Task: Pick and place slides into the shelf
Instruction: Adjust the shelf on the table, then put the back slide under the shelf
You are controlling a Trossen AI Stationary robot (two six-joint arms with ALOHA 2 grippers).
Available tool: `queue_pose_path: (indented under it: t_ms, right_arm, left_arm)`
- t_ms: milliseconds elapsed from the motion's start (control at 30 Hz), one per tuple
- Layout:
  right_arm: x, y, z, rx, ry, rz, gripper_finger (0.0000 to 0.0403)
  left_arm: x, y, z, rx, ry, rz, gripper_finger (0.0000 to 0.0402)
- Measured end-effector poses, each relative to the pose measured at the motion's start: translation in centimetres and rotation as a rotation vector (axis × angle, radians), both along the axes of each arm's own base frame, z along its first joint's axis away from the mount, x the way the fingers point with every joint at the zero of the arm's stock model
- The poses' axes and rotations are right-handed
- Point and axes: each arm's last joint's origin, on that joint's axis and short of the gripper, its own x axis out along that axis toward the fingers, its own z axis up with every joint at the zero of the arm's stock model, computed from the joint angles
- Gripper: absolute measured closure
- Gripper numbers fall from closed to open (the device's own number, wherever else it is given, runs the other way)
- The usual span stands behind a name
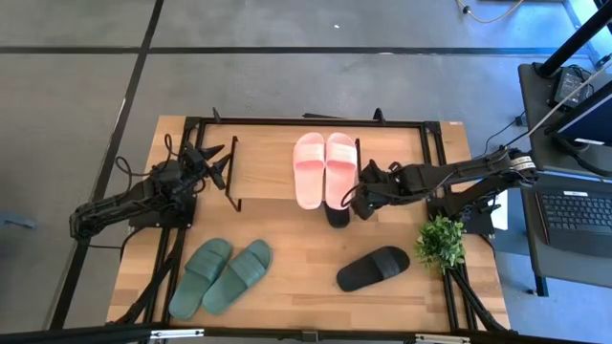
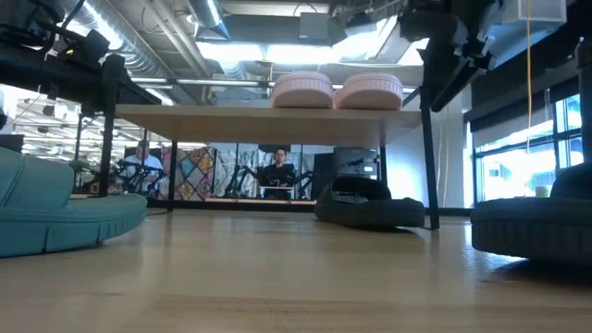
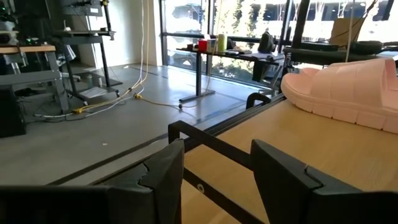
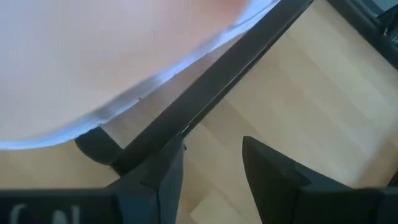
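Observation:
A pale pink pair of slides [image 1: 325, 169] lies on the shelf's wooden top board [image 1: 263, 162]. One black slide [image 1: 337, 216] rests on the table, partly under the shelf's near edge; the other black slide [image 1: 373, 269] lies on the table nearer the front. A dark green pair [image 1: 220, 277] sits on the table at the front left. My right gripper [image 1: 360, 201] hangs open over the shelf's near edge beside the pink pair, slanting down, with nothing between its fingers [image 4: 211, 146]. My left gripper [image 1: 216, 161] stands open and level at the shelf's left end.
A small green potted plant [image 1: 440, 242] stands at the table's right, close to the right arm. The shelf's black wire side frame [image 1: 234, 174] stands right beside my left gripper. Bare tabletop [image 1: 306, 248] lies between the green pair and the front black slide.

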Motion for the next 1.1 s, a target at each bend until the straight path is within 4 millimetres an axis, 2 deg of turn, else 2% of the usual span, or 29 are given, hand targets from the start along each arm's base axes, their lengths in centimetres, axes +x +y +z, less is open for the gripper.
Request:
queue_pose_path:
  t_ms: [200,467,767,900,1100]
  right_arm:
    - [0.3,0.0,-0.4,-0.007,0.024,0.022,0.0238]
    - [-0.5,0.4,0.6,0.013,-0.026,0.012,0.0237]
    - [-1.0,1.2,1.0,0.017,-0.038,0.038,0.0237]
    - [-1.0,2.8,2.3,0.029,-0.085,0.098,0.0237]
    - [-1.0,7.4,5.1,0.121,-0.256,0.275,0.0237]
  left_arm:
    - [0.0,0.0,0.0,0.0,0.001,-0.001,0.0223]
    - [-0.2,0.0,0.2,0.001,0.02,0.036,0.0223]
    - [-1.1,-0.2,3.3,0.018,-0.06,0.072,0.0223]
    - [-1.3,-0.5,4.0,0.017,-0.062,0.016,0.0223]
    - [-1.7,-1.2,5.1,-0.008,-0.023,-0.163,0.0223]
